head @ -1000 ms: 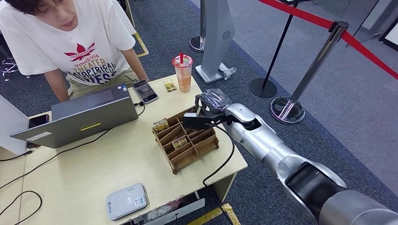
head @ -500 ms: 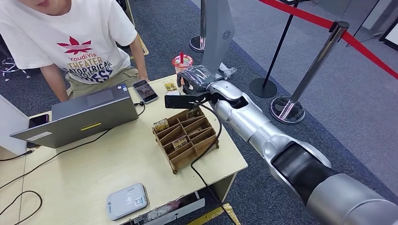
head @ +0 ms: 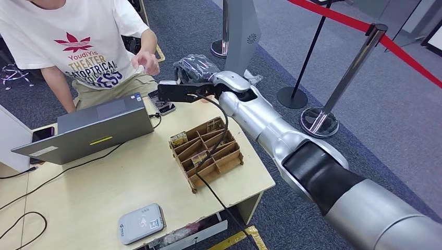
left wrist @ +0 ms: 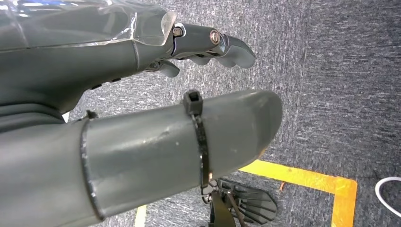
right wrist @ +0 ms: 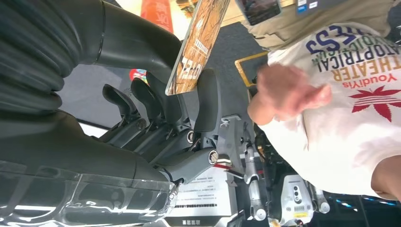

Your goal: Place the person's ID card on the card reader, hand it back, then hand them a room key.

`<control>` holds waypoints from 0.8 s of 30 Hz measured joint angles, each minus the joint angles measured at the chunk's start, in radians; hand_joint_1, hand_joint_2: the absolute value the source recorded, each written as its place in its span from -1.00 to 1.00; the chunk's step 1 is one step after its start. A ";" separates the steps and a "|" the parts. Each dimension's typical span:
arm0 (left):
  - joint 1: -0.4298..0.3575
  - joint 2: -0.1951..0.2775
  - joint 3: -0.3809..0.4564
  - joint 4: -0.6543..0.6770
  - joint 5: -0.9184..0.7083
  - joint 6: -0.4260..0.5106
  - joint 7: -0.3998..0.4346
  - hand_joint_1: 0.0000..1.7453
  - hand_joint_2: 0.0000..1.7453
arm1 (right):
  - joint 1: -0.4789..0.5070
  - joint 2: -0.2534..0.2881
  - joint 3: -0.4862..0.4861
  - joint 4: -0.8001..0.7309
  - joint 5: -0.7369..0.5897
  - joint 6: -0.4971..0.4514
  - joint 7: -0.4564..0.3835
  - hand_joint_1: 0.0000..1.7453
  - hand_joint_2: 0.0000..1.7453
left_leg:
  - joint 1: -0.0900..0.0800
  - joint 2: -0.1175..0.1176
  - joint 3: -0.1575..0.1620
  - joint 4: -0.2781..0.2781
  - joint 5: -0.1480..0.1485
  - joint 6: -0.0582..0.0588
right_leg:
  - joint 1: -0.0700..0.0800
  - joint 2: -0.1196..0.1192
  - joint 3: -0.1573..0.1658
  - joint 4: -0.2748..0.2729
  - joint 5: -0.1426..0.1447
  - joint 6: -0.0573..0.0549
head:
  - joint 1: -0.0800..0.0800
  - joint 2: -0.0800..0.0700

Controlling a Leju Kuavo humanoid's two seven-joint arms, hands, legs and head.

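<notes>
Our right hand (right wrist: 156, 101) pinches the room key (right wrist: 201, 45) between thumb and fingers, its long axis pointing away from us. We judge the person's hand (head: 146, 62) waits near, at ten o'clock.

Silver right arm (head: 271, 130) with a black band, a black cable along it; dark grey right hand (head: 180, 89) under clear film; left hand (left wrist: 142, 142) grey, a black zip tie round its thumb

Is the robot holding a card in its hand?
Yes, the right hand pinches a brown printed card between its thumb and fingers, held out toward the person.
</notes>
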 joint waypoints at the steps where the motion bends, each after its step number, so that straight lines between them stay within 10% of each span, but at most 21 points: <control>1: -0.001 -0.001 0.000 0.000 -0.001 0.000 0.001 -1.00 -1.00 | -0.011 0.007 0.002 0.016 -0.001 -0.001 0.000 0.96 1.00 | 0.000 0.000 0.000 0.000 0.000 0.000 | 0.000 0.000 0.000 0.000 0.000 0.000 | 0.000 0.000; 24: -0.006 -0.006 -0.017 0.000 -0.004 0.008 0.017 -1.00 -1.00 | -0.101 0.086 0.009 0.214 -0.003 -0.020 0.000 0.79 1.00 | 0.000 0.000 0.000 0.000 0.000 0.000 | 0.000 0.000 0.000 0.000 0.000 0.000 | 0.000 0.000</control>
